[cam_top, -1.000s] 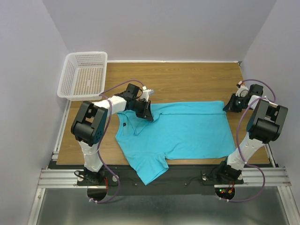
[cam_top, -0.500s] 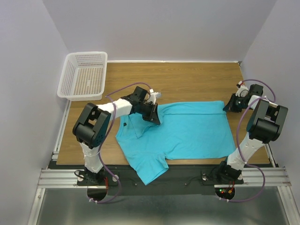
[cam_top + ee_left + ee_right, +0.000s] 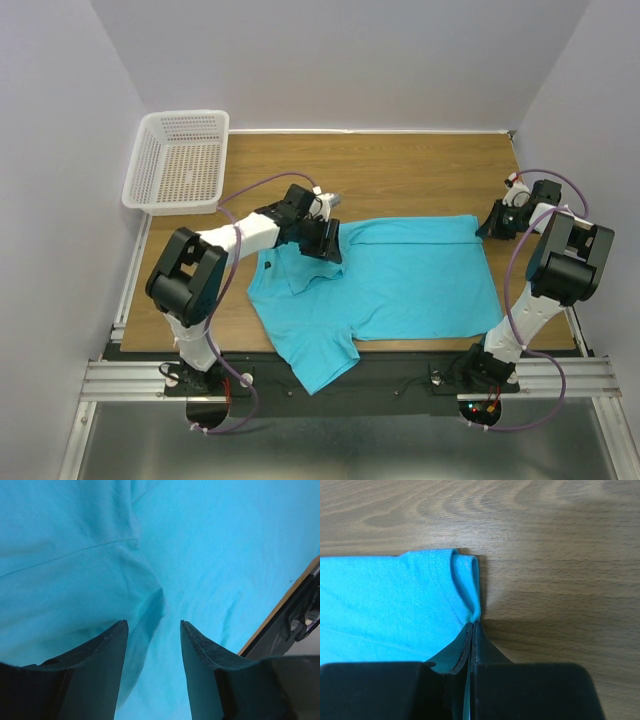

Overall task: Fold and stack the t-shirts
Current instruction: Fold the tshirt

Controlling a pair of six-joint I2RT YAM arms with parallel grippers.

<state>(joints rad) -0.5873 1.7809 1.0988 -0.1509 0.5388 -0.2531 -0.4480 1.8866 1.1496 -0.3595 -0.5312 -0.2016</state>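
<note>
You'll see a white mesh basket (image 3: 137,170) at the far-left corner of the table (image 3: 400,165). The table is brown wood-grain, enclosed by pale grey wall panels (image 3: 350,60), with aluminium rails (image 3: 125,378) along its near edge.

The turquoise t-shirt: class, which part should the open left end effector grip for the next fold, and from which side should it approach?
Probably the near sleeve. It sticks out from the t-shirt past the table's front edge, so the left end effector could come from the robot's side and slip one finger beneath. The right end effector holds the far hem corner.
</note>
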